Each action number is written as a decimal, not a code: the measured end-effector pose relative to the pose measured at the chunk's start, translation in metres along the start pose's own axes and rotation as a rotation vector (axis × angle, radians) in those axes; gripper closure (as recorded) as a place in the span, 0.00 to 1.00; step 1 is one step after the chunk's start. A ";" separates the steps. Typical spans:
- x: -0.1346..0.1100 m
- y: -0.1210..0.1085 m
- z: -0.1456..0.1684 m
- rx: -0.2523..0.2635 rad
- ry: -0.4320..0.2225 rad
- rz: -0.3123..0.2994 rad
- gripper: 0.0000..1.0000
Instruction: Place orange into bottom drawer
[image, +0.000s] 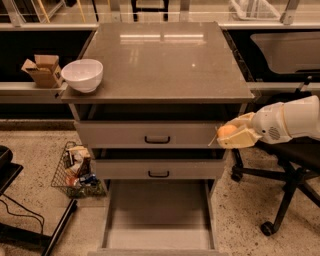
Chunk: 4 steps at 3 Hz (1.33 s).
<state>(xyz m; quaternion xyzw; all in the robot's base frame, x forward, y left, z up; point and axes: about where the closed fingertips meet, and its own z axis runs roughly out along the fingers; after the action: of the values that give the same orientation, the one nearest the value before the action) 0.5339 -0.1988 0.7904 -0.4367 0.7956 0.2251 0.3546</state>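
Just right of the cabinet (160, 65), the gripper (234, 136) holds the orange (226, 130).

Pincer (235, 136) at the right edge of the cabinet (158, 152), level with the top drawer (115, 134) front, below the worktop (160, 65) edge, fingers clamped around the orange (227, 131). Bottom drawer (158, 210) pulled out at the cabinet's foot, grey floor and low side walls showing. Top and middle drawer (120, 169) pushed in, black handles facing out. White bowl (82, 75) upright on the cabinet's worktop, at its front left corner. Cardboard box (44, 70) just left of the cabinet, on a ledge. Wire basket (75, 172) of clutter on the ground at the cabinet's left. Black chair (290, 165) at the cabinet's right, under the white arm (295, 120).
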 end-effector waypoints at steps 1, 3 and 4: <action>0.001 -0.003 0.015 -0.003 0.008 0.005 1.00; 0.118 0.011 0.133 0.005 0.084 0.008 1.00; 0.167 0.009 0.175 0.061 0.136 0.001 1.00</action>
<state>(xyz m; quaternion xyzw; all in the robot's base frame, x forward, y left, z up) 0.5291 -0.1664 0.5505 -0.4394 0.8247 0.1708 0.3125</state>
